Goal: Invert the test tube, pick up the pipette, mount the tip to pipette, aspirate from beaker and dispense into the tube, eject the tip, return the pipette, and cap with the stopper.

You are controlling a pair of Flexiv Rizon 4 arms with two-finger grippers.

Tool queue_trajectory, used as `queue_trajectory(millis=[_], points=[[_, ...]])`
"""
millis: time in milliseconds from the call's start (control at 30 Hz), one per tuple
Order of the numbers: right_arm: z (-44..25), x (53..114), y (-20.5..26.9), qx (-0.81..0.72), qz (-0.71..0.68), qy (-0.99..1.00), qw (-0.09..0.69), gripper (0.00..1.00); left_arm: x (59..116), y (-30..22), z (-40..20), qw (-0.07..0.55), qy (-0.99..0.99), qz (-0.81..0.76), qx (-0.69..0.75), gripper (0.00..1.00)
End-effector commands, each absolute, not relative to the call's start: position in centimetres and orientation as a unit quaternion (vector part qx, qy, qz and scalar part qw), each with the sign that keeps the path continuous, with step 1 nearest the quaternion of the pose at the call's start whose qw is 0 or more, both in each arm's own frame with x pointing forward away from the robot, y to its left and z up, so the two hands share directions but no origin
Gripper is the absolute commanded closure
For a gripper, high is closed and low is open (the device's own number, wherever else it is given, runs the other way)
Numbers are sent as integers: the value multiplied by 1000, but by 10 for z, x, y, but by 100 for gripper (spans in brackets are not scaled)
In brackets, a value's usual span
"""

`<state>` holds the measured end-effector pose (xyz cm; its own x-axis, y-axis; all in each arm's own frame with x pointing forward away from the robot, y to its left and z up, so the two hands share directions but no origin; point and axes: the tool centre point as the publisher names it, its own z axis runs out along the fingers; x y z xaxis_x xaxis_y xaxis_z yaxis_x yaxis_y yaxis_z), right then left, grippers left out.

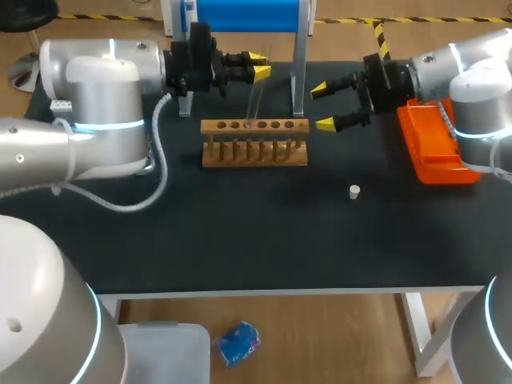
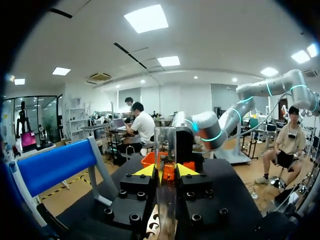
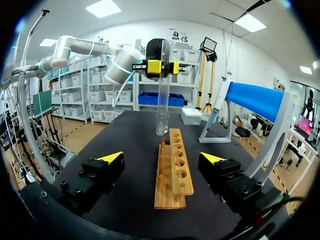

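Clamping test tube [image 3: 163, 90] in left fingers [image 2: 147, 171] | right fingers [image 3: 111, 158] apart | stopper [image 1: 354, 191] seen only from head view

Bright, even light came from white ceiling panels [image 2: 146, 18], which burned out to flat white in both wrist views. The black surface [image 1: 240, 232] looked matte, with shadows barely showing on it. A pale sheen lay on the left arm [image 1: 100, 76], and the glass tube [image 3: 163, 75] caught thin glints.

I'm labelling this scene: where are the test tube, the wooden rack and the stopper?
test tube [image 3: 163, 100], right wrist view, middle of its glass wall
wooden rack [image 1: 254, 144], head view, middle of its front
stopper [image 1: 354, 190], head view, its top
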<state>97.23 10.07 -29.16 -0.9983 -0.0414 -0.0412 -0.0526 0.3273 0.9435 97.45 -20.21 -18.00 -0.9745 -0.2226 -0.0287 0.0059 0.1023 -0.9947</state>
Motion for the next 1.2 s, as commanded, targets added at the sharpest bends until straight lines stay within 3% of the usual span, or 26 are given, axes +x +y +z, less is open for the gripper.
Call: queue_trajectory(millis=[33,1200], points=[[-292,972,100,-29,579,815,5,0,981,-203,-185,117,705,-696,-67,100],[-292,972,100,-29,579,815,5,0,1017,-207,-213,72,694,-717,-10,100]])
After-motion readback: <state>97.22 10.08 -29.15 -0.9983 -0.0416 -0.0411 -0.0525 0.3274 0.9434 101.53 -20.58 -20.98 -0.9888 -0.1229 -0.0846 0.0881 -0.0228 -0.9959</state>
